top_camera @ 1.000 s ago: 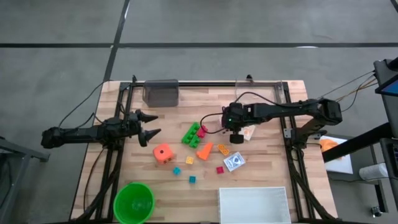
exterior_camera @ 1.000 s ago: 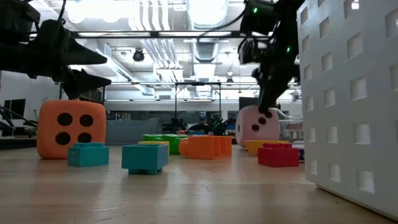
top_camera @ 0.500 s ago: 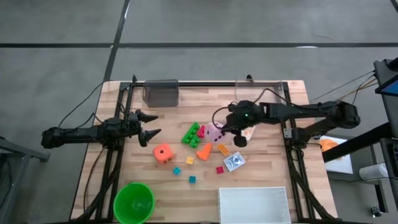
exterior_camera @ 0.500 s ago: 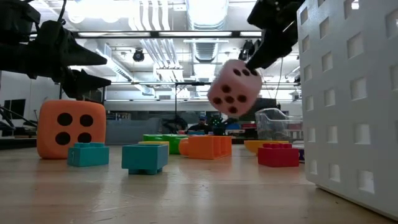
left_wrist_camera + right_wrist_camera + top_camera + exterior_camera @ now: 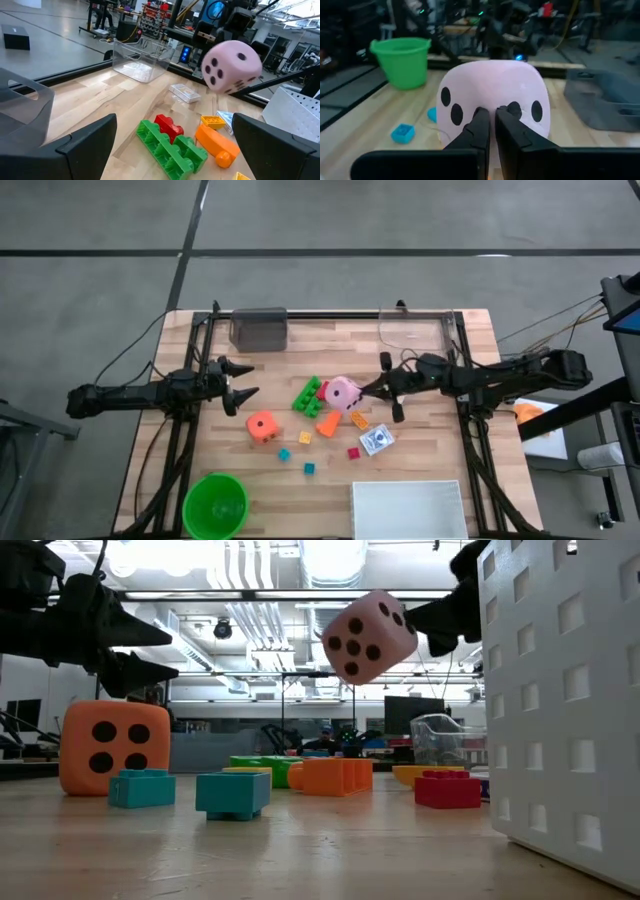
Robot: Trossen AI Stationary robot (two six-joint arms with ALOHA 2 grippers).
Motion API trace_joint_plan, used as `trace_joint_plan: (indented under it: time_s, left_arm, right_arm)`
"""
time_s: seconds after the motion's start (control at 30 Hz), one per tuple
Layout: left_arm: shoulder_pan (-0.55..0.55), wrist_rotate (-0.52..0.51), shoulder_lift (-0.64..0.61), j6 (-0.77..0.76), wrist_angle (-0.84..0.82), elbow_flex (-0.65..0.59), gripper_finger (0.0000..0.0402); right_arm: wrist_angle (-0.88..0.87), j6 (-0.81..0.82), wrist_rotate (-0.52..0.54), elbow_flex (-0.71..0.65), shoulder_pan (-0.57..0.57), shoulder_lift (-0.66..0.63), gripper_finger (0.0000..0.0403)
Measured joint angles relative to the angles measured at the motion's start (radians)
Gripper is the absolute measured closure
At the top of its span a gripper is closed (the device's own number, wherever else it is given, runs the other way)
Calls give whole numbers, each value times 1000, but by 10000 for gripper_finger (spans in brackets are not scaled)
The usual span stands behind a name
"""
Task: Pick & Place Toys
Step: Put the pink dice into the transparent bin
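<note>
A pink dotted die point(image 5: 343, 393) is in the air over the middle of the table; it also shows in the low view point(image 5: 367, 637) and the left wrist view point(image 5: 231, 66). My right gripper point(image 5: 363, 391) is shut on it from its right side. My left gripper point(image 5: 248, 381) waits open and empty at the table's left. An orange holed cube point(image 5: 262, 426), green bricks point(image 5: 309, 394), an orange cone point(image 5: 328, 423), tiny cubes point(image 5: 304, 437) and a printed card point(image 5: 376, 441) lie on the table below and near the die. My right gripper pinches a small bit of the die's right-hand face point(image 5: 492, 102), between its dots, with the two fingers point(image 5: 479, 125) almost together. The fingers lie about level and come from the table's right. The die is lifted clear of the table, tilted.
A round green bowl point(image 5: 215, 506) stands at the near left and a white tray point(image 5: 408, 510) at the near right. A grey box point(image 5: 259, 327) and a clear container point(image 5: 415, 330) stand along the far edge.
My right gripper, which pointed down at the die on the table, has tipped up to about level while its wrist drew back toward the table's right. The die has gone from the table up and toward the left, lifted clear and turned about.
</note>
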Motion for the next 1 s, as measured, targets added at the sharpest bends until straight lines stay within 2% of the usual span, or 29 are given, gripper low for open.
trace_joint_plan:
  time_s: [0.2, 0.37, 0.43, 0.7, 0.9, 1.0]
  left_arm:
    - [0, 0, 0, -3, 0, 0, 6]
    - [0, 0, 0, -3, 0, 0, 6]
    - [0, 0, 0, -3, 0, 0, 6]
    - [0, 0, 1, -3, -1, 0, 6]
    - [0, 0, 1, -4, -2, 0, 6]
    - [0, 0, 1, -4, -3, 0, 6]
  right_arm:
    - [-34, -1, 136, -20, -9, -106, 387]
    - [-137, -12, 361, -17, -38, -205, 387]
    - [-197, -19, 416, -17, -55, -244, 387]
    - [-399, -17, 424, -16, -81, -337, 385]
    - [-530, -14, 424, 5, -81, -349, 385]
    - [-680, 28, 427, 65, -87, -328, 384]
